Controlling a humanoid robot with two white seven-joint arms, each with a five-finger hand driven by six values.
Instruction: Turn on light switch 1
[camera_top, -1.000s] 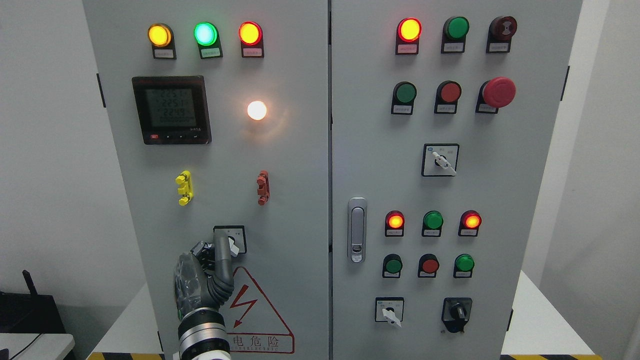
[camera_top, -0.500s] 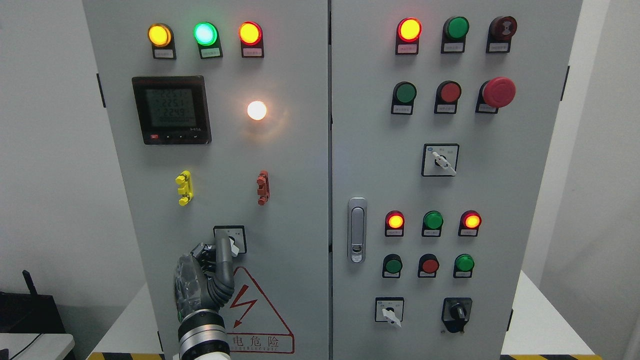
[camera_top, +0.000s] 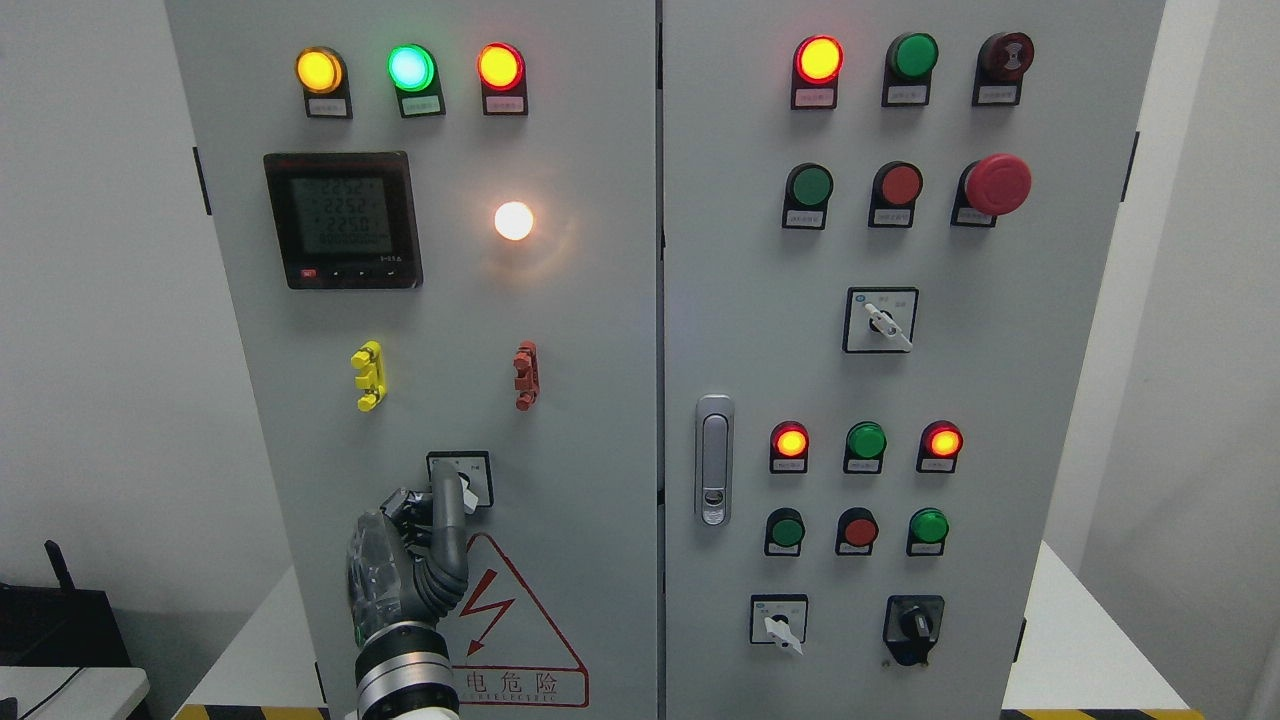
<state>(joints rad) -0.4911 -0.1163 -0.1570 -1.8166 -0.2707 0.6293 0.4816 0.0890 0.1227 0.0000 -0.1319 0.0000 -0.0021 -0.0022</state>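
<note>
Light switch 1 (camera_top: 466, 484), a small rotary selector low on the left cabinet door (camera_top: 580, 400), is touched by the extended finger (camera_top: 446, 510) of the left robot hand (camera_top: 410, 560); the other fingers are curled and nothing is gripped. A slip off the short knob is likely if pressure is applied off-centre, leaving it turned only partway. Just below, a red warning triangle (camera_top: 515, 630) is seen; above, the yellow (camera_top: 368, 375) and red (camera_top: 526, 375) clips and a glowing white lamp (camera_top: 514, 221). Nothing is seen blocking access.

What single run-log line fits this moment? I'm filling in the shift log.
stage: at switch | left hand: extended finger on rotary switch | white lamp: lit | right hand: out of view
</note>
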